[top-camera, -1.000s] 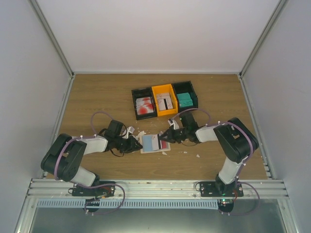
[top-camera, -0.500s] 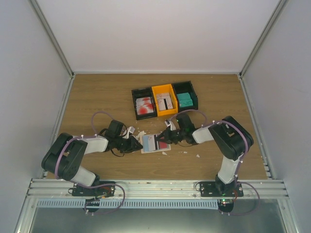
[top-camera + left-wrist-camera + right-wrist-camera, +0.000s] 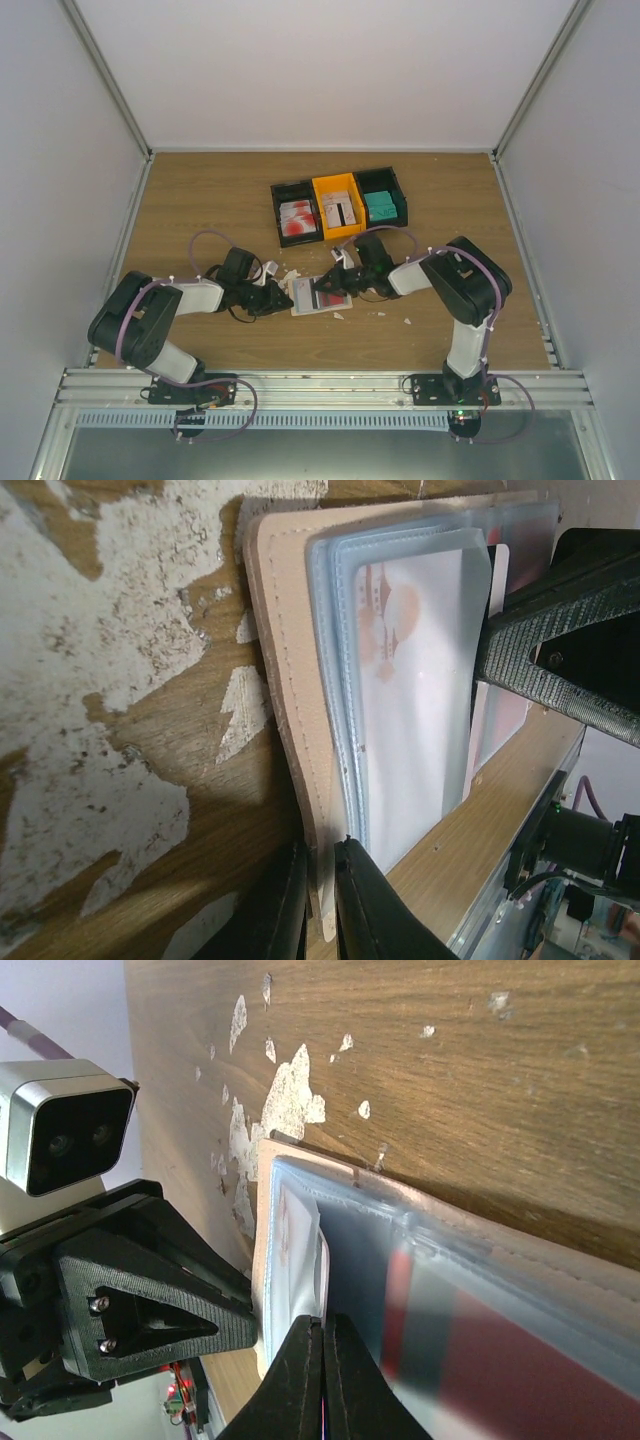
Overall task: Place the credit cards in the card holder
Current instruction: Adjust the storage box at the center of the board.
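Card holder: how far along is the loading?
Done: the card holder lies open on the table. In hand: the left gripper jaws pinch its edge, and the right gripper jaws are shut on a red-and-white card that is mostly inside a clear pocket. Left: seat it, then load the remaining cards waiting in the bins.

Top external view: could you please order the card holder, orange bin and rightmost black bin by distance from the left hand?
1. card holder, right at the left hand.
2. orange bin, behind, mid-row.
3. rightmost black bin, back right.
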